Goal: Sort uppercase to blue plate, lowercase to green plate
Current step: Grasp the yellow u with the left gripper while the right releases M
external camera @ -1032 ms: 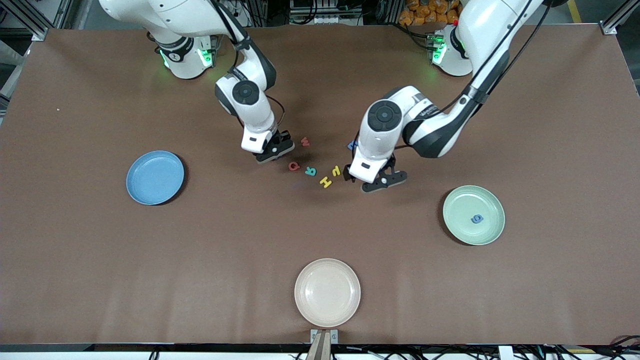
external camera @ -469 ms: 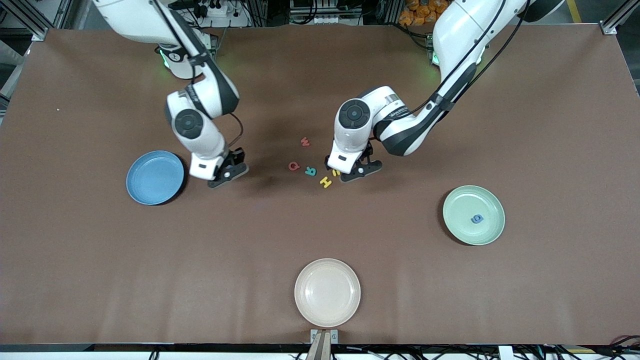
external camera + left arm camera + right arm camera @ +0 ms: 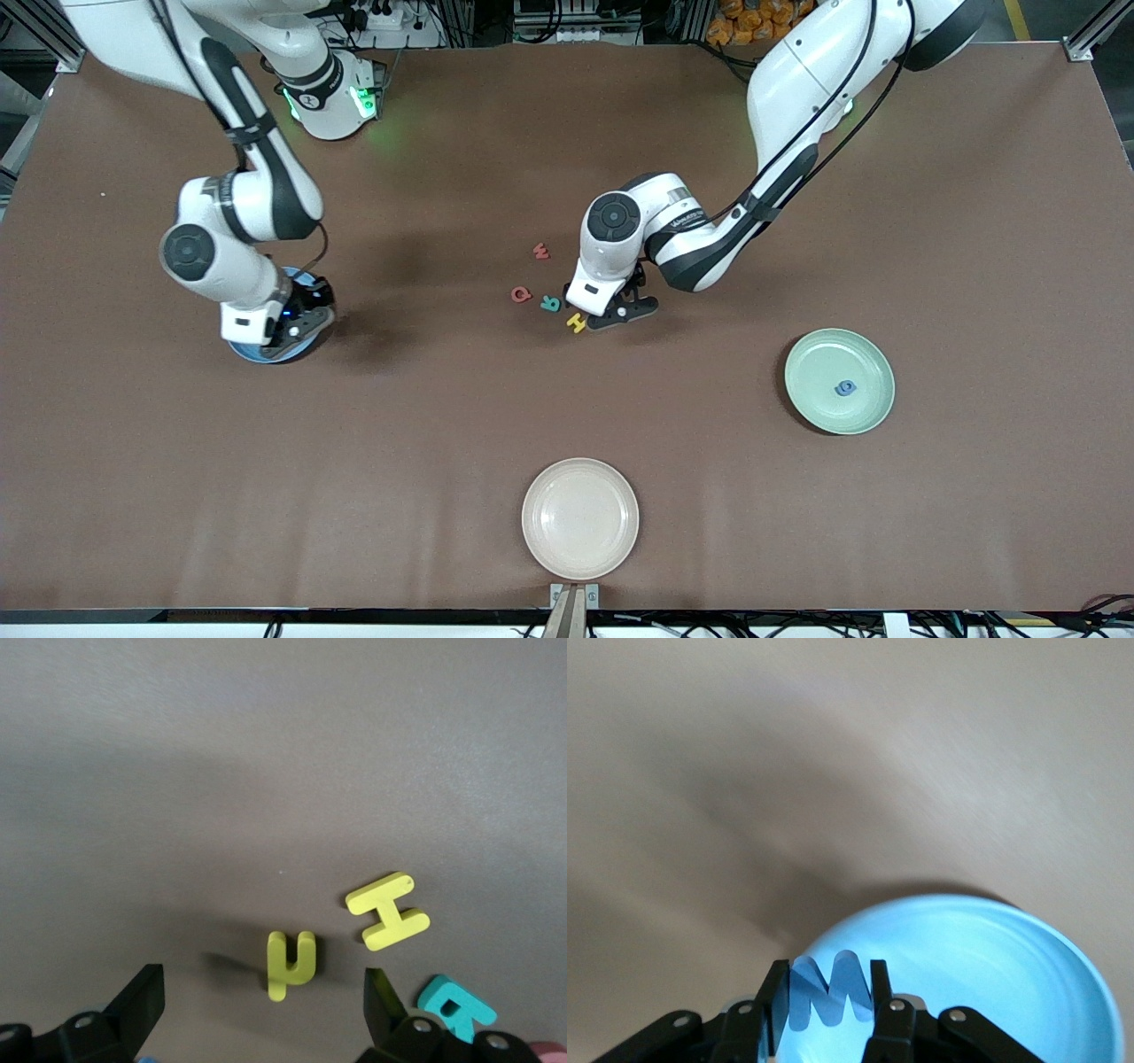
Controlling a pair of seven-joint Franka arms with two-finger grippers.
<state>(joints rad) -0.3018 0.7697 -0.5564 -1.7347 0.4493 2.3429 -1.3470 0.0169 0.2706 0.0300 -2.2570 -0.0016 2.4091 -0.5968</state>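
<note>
Blue W (image 3: pixel 829 994), pinched in the right gripper (image 3: pixel 829 1010), has travelled over the blue plate (image 3: pixel 992 974), ready to drop. Left gripper (image 3: pixel 257 1005) has descended, fingers spread around the curved yellow h (image 3: pixel 290 964).

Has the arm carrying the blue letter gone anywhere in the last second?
Yes. The right gripper, its jaws shut on the blue W, has travelled from beside the red Q toward the right arm's end of the table and is now over the blue plate.
</note>
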